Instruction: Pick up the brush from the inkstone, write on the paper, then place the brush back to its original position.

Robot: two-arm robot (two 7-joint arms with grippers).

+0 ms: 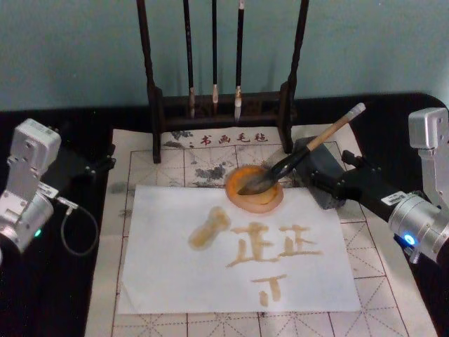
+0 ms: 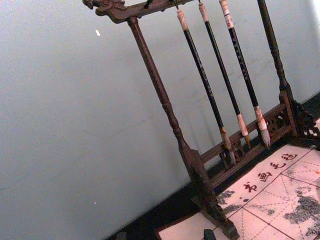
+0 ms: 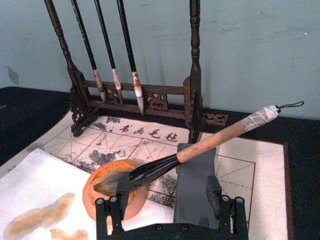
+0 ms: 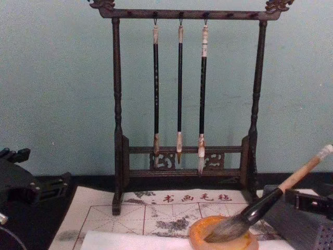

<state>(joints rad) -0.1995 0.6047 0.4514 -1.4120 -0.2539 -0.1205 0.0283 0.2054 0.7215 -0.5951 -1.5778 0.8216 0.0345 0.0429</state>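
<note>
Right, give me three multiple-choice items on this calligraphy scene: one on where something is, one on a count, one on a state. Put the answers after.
1. Where do the bristles of the brush rest?
A. In the inkstone
B. On the bare mat
C. On the rack

2. How many thin brushes hang on the rack?
A. Two
B. Three
C. Five

3. What state is the paper in?
A. Blank
B. Crumpled
C. Marked with brownish strokes

Answers:
1. A: the head view shows the bristles lying in the orange inkstone, with the handle leaning on the grey block.
2. B: the chest view shows three thin brushes hanging side by side.
3. C: written characters and a smear lie on the flat sheet.

The right gripper sits at the block's right side with its jaws open, holding nothing; the left gripper is parked at the mat's left edge.
</note>
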